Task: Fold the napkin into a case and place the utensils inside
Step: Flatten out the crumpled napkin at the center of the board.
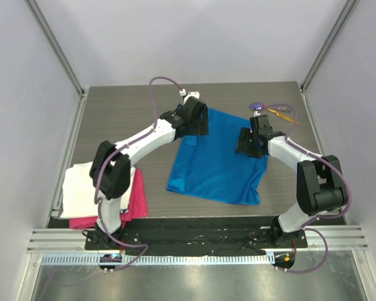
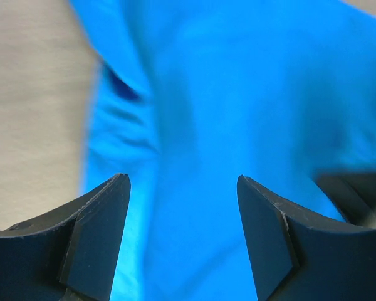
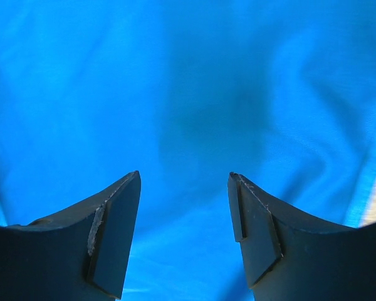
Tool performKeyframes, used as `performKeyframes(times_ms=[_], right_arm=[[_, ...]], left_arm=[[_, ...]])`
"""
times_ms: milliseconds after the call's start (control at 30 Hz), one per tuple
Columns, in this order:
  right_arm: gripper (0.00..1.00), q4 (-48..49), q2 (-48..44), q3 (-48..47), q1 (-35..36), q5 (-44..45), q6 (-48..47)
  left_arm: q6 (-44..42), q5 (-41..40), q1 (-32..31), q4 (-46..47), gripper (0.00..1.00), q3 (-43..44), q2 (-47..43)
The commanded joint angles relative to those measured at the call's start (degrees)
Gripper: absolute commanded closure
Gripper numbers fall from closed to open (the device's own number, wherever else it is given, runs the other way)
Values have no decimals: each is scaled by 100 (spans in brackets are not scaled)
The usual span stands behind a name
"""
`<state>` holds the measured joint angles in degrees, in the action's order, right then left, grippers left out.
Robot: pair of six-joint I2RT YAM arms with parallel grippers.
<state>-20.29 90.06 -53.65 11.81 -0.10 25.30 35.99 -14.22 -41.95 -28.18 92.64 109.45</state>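
Top view, napkin: I saw the napkin [image 1: 216, 160] lying spread open and unfolded on the middle of the surface [image 1: 131, 106], slightly skewed.
Top view, utensils: the utensils [image 1: 257, 105] lay on the bare surface just beyond the napkin's far right corner, close together.
Top view, arms: the left end effector [image 1: 198, 125] was at the napkin's far left corner, and the right end effector [image 1: 250, 145] was at its right edge.
Top view, other cloths: a white cloth [image 1: 81, 185] lay over a pink cloth [image 1: 136, 200] at the near left.
Left wrist view: fingers were spread with nothing between them. Creased blue fabric lay below, with bare surface to its left.
Right wrist view: fingers were spread and gripped nothing. The napkin filled the view. I could not tell whether the fingers touched it.
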Motion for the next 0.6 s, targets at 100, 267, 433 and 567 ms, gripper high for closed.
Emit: performKeyframes(times_ms=[100, 267, 433, 567], right_arm=[[36, 254, 187, -216, 251, -263, 36], [40, 333, 319, -172, 391, -254, 72], [46, 403, 407, -137, 392, -114, 124], [49, 412, 556, -120, 383, 264, 229]], left_arm=[[-971, -459, 249, -1145, 25, 1378, 1262], [-936, -423, 284, -1180, 25, 1853, 1868], [-874, -547, 451, -1391, 27, 2100, 2300], [-1014, -617, 758, -1532, 38, 2118, 2458]])
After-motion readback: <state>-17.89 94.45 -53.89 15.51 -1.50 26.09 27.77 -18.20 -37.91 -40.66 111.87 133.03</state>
